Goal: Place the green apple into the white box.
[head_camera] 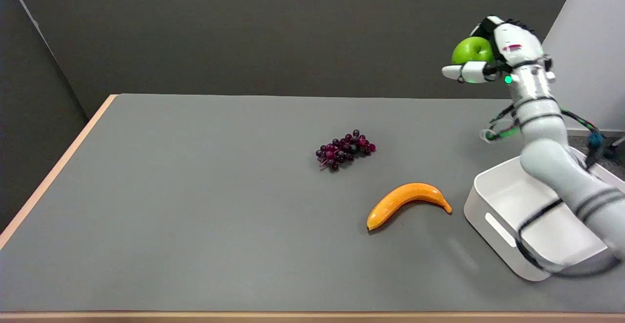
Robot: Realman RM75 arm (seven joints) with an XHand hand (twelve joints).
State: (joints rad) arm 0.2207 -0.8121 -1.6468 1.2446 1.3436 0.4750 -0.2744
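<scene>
Green apple [471, 49]: held in the air, high at the picture's upper right, well above the tabletop and seen against the dark back wall; touching no surface other than the hand.
Right hand [493, 52]: raised on its white arm, wrapped round the apple from the right and from below; one white finger [464, 71] stretched out to the left beneath the fruit, dark fingertips curling over its top right edge; palm side mostly hidden behind the apple.
Apple relative to hand: nestled against the left face of the hand, its green left and upper sides showing, its right side covered by the hand.
White box [493, 227]: resting on the tabletop at the lower right, open top, slot handle in the near wall; partly covered by the forearm that crosses above it.
Apple relative to box: higher in the picture and a little to the left of the box's far corner, well apart from it; not inside.
Banana [405, 203]: orange-yellow, lying flat on the tabletop just left of the box, not touching it.
Grapes [344, 149]: dark purple bunch, near mid-tabletop, beyond and left of the banana.
Tabletop [195, 205]: grey, with a pale wooden edge along the left and near sides.
</scene>
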